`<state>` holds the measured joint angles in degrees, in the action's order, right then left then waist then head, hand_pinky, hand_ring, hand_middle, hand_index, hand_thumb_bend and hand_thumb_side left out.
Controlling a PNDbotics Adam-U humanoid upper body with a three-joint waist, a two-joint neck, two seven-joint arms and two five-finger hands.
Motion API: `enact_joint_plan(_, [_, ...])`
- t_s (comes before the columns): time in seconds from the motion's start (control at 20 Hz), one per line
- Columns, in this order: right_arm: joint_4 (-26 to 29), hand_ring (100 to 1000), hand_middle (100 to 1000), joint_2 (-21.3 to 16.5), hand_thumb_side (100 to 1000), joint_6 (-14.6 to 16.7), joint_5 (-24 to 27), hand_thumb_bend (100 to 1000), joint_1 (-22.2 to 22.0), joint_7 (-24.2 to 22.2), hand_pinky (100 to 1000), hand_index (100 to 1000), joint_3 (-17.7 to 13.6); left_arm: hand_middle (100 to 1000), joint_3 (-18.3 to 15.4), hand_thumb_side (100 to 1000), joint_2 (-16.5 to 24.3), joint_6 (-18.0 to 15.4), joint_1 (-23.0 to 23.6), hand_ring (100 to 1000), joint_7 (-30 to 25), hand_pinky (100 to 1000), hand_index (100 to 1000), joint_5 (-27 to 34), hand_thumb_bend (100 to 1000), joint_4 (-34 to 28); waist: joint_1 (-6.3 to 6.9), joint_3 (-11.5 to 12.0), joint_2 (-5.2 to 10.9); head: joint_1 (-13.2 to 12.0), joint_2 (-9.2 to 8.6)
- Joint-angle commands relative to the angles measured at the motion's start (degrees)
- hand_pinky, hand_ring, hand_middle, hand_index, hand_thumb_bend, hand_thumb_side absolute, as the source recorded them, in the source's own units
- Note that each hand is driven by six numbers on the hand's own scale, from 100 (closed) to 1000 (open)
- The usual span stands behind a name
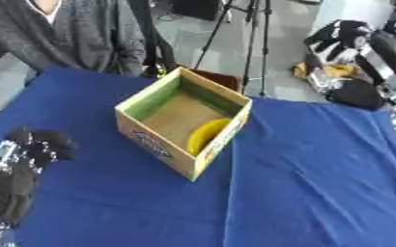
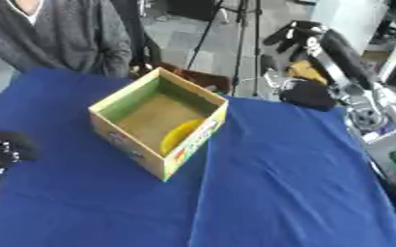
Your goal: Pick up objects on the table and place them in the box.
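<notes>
One yellow thing (image 1: 208, 135), curved like a banana, lay in the box (image 1: 155, 140) in the left eye view, with nothing else on the blue cloth (image 1: 319, 173); the left hand (image 1: 20, 159) hung empty, fingers relaxed. In the right eye view the right hand (image 2: 296, 34) hung raised beyond the table's far edge, fingers spread and holding nothing, so the task looked finished or nearly so.

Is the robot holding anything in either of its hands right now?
Nothing. The right hand is raised, open and empty; the left hand hangs empty above the table. A yellow thing lies in the box.
</notes>
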<state>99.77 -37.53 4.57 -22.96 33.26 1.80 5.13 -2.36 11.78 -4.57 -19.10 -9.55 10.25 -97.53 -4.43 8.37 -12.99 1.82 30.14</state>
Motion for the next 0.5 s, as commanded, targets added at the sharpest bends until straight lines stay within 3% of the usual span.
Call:
enact_joint_plan(0.05, [4.98,647,672,1.53,740,-2.69,3.2,100,-2.44,2.97,527,748,-1.57,578,-1.88,959,1.83,-0.46,0.23,664,1.78,629,671,-0.75,365,0.04,0.82,-2.2,1.18,-2.59,0.68])
enact_joint_plan(0.4, [10.34,632,650,10.29,822,-8.41,9.34,100,-12.42,9.11,513,746,-0.74,578,-4.96,968,2.73,-1.26,2.63,670,4.88,628,670,-1.58,362,1.02,2.62,-12.18,0.72,-6.97,1.78])
enact_joint_plan(0.5, [11.31,629,648,12.81,836,-8.76,11.1,100,-15.27,10.87,511,748,-0.28,578,-5.4,968,2.97,-1.42,3.02,670,5.41,628,670,-1.82,362,1.16,2.9,-13.83,0.75,-7.3,2.25])
